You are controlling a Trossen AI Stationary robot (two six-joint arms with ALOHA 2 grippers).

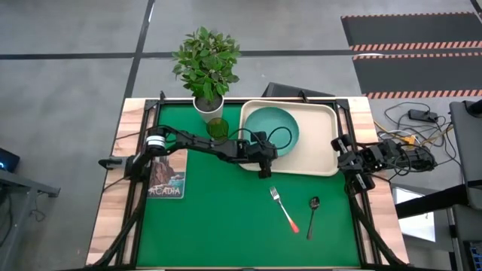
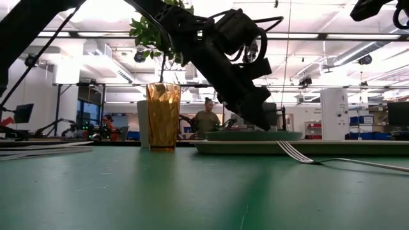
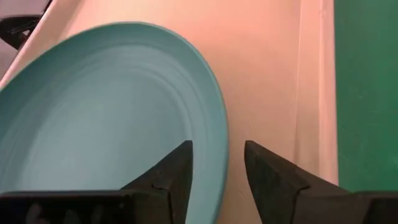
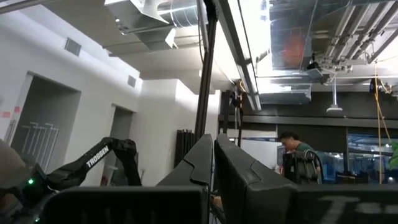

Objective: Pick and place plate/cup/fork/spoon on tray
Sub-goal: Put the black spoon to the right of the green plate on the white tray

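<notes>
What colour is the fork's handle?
Red-orange; the fork has silver tines. It shows best in the high view.

high: straight down, whole table and both arms
low: table-top height, level across green mat into room
left wrist: close on plate (image 3: pixel 112 118) and tray (image 3: pixel 273 68)
right wrist: faces room, ceiling
shared: high/low/left wrist all see plate on tray
</notes>
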